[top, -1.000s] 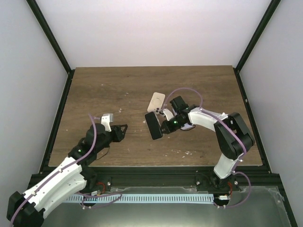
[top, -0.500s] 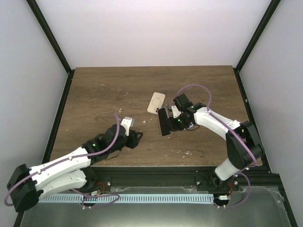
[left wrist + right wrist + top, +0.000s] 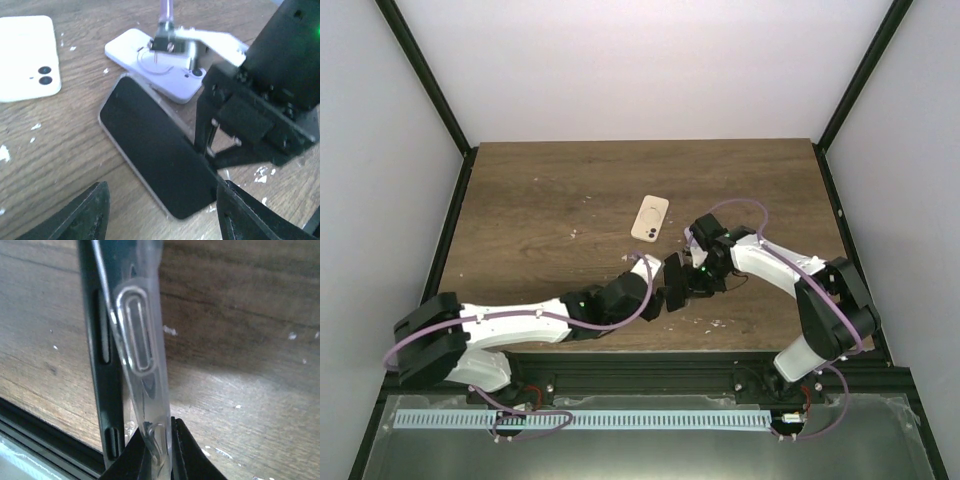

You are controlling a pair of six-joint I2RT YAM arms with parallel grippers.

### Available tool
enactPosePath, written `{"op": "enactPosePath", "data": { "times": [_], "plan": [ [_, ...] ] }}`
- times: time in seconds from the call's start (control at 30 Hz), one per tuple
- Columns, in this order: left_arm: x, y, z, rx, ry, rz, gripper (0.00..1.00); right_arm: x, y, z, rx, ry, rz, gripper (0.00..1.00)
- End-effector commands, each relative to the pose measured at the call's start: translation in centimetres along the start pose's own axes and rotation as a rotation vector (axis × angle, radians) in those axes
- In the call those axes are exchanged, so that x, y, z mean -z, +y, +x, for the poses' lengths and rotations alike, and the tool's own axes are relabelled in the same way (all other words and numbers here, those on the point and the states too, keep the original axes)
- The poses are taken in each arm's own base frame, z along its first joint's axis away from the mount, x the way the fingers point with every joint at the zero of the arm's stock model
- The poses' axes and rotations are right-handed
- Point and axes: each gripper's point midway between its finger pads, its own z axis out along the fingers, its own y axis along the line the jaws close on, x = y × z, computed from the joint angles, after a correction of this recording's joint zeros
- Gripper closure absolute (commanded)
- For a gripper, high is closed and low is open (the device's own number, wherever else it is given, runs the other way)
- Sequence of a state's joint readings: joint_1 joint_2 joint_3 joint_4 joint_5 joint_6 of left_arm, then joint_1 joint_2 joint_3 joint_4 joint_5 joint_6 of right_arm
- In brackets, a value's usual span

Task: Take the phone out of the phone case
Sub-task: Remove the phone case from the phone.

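A dark phone [image 3: 672, 281] in a clear case is held on edge just above the table by my right gripper [image 3: 686, 283]. In the right wrist view the gripper [image 3: 156, 442] is shut on the clear case's edge [image 3: 142, 355], and the dark phone's side [image 3: 102, 340] stands just left of it. My left gripper [image 3: 655, 297] is open right beside the phone. In the left wrist view its gripper [image 3: 167, 220] straddles the near end of the black screen [image 3: 155, 145] without touching it.
A cream phone [image 3: 650, 217] lies back-up on the table behind the grippers and shows in the left wrist view [image 3: 27, 57]. A pale lilac flat item [image 3: 175, 85] lies under the right arm. The table's near edge and a black rail [image 3: 30, 440] are close.
My left arm has swung right across the table up to the phone. My right gripper has carried the cased phone right and nearer the front edge.
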State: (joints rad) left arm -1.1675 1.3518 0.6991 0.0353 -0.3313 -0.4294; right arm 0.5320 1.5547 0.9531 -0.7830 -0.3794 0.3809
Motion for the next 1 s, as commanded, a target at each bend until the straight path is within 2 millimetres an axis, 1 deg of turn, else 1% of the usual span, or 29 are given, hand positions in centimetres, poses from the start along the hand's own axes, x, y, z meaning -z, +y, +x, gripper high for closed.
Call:
{"op": "enactPosePath", "data": {
  "times": [0.0, 0.13, 0.27, 0.33, 0.43, 0.53, 0.63, 0.77, 0.97],
  "plan": [
    [-1.3, -1.4, -1.9, -0.050, -0.073, 0.012, 0.40, 0.0, 0.3, 0.7, -0.029, 0.018, -0.029, 0.99],
    [-2.5, -2.4, -0.8, -0.090, -0.055, 0.042, 0.40, -0.3, 0.2, 0.2, -0.037, 0.017, -0.019, 0.99],
    [-3.0, -2.9, 0.1, -0.111, -0.039, 0.031, 0.40, -0.2, 0.5, -0.8, -0.032, 0.011, -0.016, 0.99],
    [-3.2, -3.1, 0.1, -0.126, -0.044, 0.014, 0.40, 0.0, 0.7, -1.1, -0.031, 0.008, -0.018, 0.99],
    [-3.6, -3.8, 0.4, -0.172, -0.046, 0.004, 0.40, 0.2, 0.8, -1.2, -0.027, 0.001, -0.023, 0.99],
    [-4.6, -4.3, 1.3, -0.230, -0.011, -0.022, 0.40, 0.1, 0.8, -1.0, -0.023, 0.003, -0.025, 0.99],
    [-5.0, -4.1, 1.7, -0.269, -0.005, -0.069, 0.42, 0.0, 0.8, -0.8, -0.021, 0.007, -0.028, 0.99],
    [-5.4, -4.2, 1.9, -0.307, 0.007, -0.089, 0.43, -0.2, 0.9, -0.9, -0.022, 0.012, -0.037, 0.99],
    [-5.6, -3.3, 2.6, -0.332, 0.038, -0.141, 0.45, -0.3, 0.9, -0.9, -0.019, 0.015, -0.040, 0.99]
  ]
}}
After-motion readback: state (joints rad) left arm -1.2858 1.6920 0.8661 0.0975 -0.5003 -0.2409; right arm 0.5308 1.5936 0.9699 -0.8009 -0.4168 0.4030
